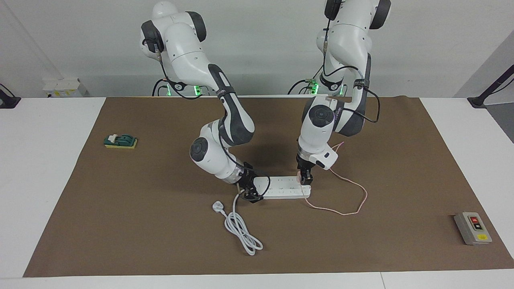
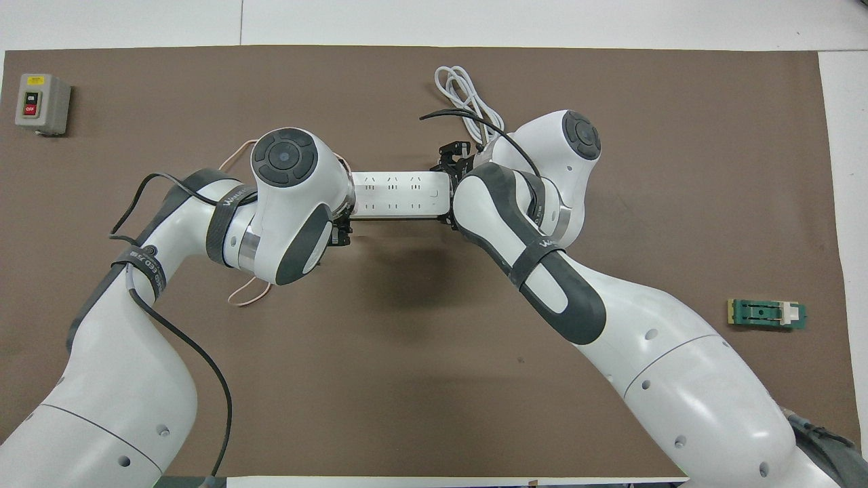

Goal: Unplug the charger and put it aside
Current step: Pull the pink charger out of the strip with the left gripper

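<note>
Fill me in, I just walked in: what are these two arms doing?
They are working on unplugging a pink charger from a white power strip. The right gripper is down at the strip's cord end, apparently steadying it. The left gripper is down over the charger at the strip's other end. The charger is still plugged in, and its thin pink cable trails loose on the mat.
</note>
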`<state>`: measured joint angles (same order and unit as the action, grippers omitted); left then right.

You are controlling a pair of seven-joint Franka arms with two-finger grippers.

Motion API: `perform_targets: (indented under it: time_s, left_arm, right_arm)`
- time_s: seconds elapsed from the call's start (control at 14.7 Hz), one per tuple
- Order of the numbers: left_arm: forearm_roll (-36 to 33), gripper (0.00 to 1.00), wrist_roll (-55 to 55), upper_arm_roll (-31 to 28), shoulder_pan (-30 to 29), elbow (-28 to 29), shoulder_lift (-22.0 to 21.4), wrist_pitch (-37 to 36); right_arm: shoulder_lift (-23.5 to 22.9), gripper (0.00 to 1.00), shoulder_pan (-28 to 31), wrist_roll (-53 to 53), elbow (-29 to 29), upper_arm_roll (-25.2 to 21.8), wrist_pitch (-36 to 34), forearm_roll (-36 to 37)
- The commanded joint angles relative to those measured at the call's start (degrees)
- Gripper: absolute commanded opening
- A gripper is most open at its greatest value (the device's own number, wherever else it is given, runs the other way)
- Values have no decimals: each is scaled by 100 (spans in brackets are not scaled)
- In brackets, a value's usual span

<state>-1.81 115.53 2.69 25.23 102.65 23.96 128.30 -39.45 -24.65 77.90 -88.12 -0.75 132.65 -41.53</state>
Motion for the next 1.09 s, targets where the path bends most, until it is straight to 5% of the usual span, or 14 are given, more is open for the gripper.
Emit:
perform_targets:
  time_s: [0.0,0.07,0.61,1.02]
  left_arm:
    - [-284,12,23,-23,35,-176,91,-86]
    - [-302,0,14,-23,43,-176,91,-77]
    - [-294,0,-30,-23,61,-167,100,90]
    - [-417,0,-153,-14,61,-597,126,-815]
  right_arm:
    - [-133,0,101,-205,164,22,103,-136]
    - [-133,0,101,-205,164,22,95,-136]
    - [-133,0,101,-205,164,22,95,-136]
    - [-142,0,110,-205,164,22,103,-136]
